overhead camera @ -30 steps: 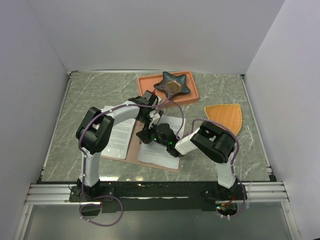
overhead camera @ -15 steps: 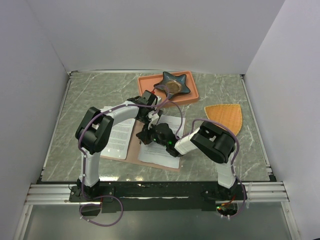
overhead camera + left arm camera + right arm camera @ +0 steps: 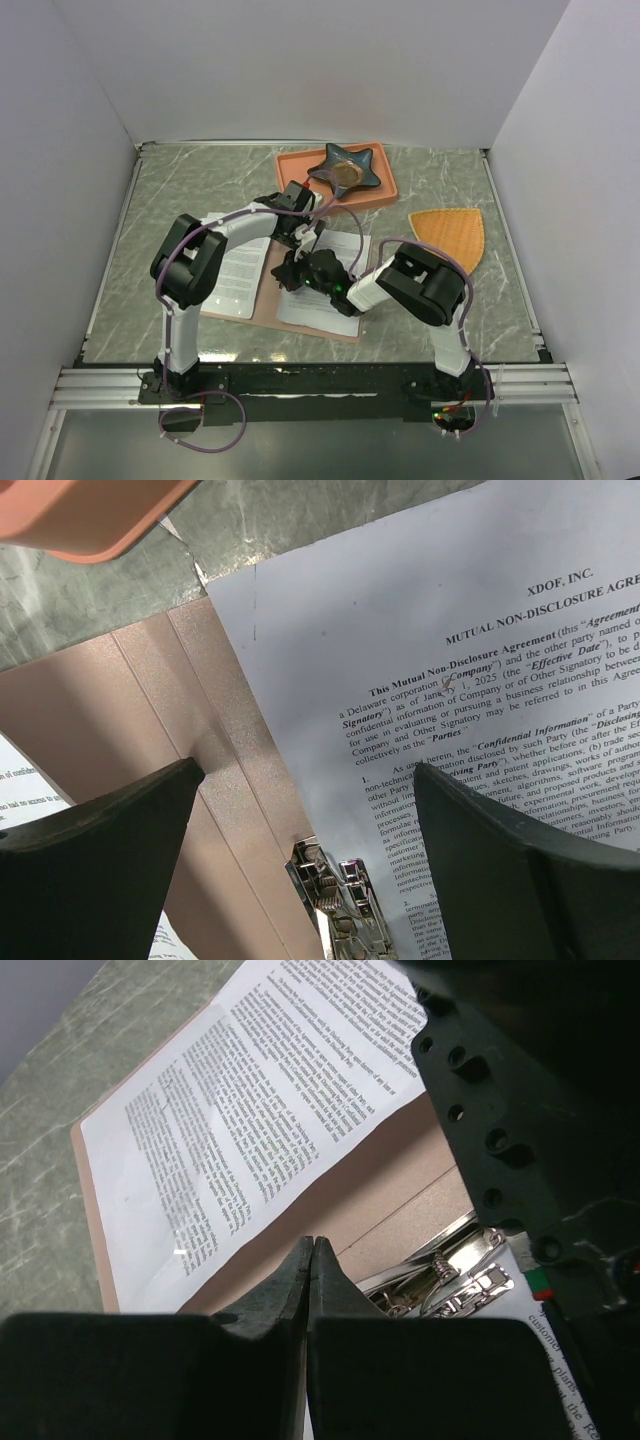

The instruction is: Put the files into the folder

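Note:
The folder lies open and flat on the table, pinkish-brown, with its silver clip at the spine. One file sheet lies on its right half, its left edge at the clip. Another sheet lies on the left half. My left gripper is open over the top of the spine; in the left wrist view its jaws stand wide apart and empty. My right gripper is shut and empty just above the spine; in the right wrist view its tips are beside the clip.
A salmon-orange tray with a dark star-shaped dish stands behind the folder. An orange fan-shaped mat lies at the right. Both arms crowd over the folder's middle. White walls enclose the table.
The right arm's elbow has shifted slightly left. Both grippers stay over the folder's spine; the sheets have not moved.

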`<state>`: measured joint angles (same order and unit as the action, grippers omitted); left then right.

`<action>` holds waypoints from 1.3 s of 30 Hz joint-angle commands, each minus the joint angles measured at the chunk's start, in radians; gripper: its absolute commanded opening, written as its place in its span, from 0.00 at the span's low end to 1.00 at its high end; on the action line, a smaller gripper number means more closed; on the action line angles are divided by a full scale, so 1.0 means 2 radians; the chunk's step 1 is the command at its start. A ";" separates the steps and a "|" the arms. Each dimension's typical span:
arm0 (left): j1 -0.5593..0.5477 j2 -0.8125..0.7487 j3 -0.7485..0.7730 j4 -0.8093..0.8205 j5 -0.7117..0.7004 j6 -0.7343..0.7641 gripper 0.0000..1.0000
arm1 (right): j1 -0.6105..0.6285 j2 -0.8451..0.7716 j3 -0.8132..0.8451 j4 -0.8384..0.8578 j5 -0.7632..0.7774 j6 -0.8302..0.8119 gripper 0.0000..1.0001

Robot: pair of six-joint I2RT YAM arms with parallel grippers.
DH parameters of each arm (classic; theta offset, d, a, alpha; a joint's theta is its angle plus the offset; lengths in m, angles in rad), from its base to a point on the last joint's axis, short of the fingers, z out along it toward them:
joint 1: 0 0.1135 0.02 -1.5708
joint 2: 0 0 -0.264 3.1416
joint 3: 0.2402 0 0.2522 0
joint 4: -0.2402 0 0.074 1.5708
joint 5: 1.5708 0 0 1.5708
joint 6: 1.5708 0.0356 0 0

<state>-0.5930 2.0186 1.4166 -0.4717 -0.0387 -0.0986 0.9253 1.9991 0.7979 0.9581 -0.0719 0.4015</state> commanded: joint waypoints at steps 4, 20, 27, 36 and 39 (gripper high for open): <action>-0.006 -0.008 -0.025 -0.010 -0.003 0.003 0.98 | 0.024 0.044 -0.025 -0.064 -0.004 0.002 0.01; -0.003 -0.011 -0.038 -0.007 0.002 -0.001 0.98 | 0.025 0.060 -0.053 -0.069 0.020 0.010 0.00; 0.000 -0.011 -0.038 -0.007 0.003 -0.001 0.98 | 0.025 0.073 -0.058 -0.076 0.014 0.015 0.00; 0.004 -0.011 -0.041 -0.003 0.007 -0.002 0.98 | 0.025 0.083 -0.061 -0.082 0.015 0.024 0.00; 0.004 -0.011 -0.040 -0.004 0.007 -0.001 0.98 | 0.025 0.086 -0.061 -0.084 0.016 0.029 0.00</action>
<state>-0.5922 1.9911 1.3678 -0.4351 -0.0326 -0.0982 0.9524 2.0708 0.7494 1.1057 -0.0151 0.4679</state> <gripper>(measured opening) 0.980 0.008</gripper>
